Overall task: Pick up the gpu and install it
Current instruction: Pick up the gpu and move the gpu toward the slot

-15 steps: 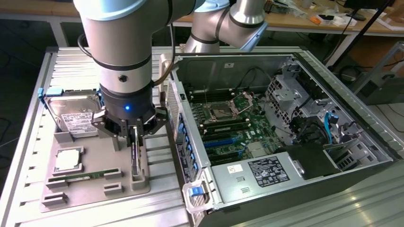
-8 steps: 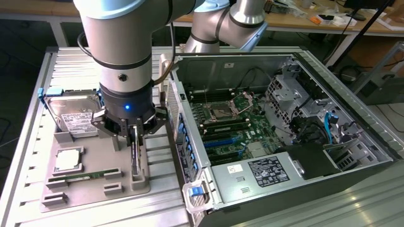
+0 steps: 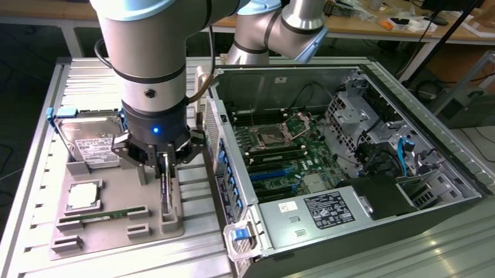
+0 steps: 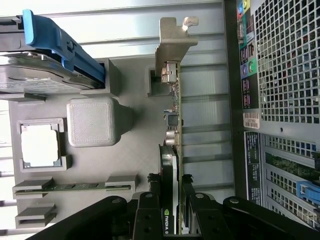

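gripper (image 3: 164, 167) clenched on the upper edge of the gpu (image 3: 166, 197), fingers (image 4: 150, 212) on both faces, card standing on edge in its gray tray (image 3: 108, 238) slot, on the exterior view's left just beside the open computer case (image 3: 270, 87), hard drive (image 3: 89, 142) on the tray's far end

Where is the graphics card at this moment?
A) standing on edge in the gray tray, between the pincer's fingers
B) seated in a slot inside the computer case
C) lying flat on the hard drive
A: the graphics card stands on edge in the gray tray, with the pincer closed on it.
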`<state>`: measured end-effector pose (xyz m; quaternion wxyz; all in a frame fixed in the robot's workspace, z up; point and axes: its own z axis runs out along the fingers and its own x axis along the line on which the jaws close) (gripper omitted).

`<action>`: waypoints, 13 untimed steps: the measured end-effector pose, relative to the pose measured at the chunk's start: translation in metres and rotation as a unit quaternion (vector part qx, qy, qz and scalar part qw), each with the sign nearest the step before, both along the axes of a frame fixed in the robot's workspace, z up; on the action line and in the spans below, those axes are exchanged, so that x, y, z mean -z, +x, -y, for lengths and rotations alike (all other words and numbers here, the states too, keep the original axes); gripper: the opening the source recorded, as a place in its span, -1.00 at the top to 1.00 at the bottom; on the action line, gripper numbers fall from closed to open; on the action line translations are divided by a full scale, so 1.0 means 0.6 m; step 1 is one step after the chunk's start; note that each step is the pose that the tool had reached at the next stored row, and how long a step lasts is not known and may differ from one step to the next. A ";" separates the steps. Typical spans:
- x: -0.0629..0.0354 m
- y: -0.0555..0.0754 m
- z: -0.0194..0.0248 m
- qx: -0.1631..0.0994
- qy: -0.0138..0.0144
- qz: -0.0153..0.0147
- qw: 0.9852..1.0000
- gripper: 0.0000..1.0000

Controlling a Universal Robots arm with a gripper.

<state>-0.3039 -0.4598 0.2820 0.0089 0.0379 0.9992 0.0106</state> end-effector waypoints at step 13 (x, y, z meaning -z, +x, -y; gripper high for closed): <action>-0.005 0.000 0.0000 0.000 0.000 0.000 1.000 0.46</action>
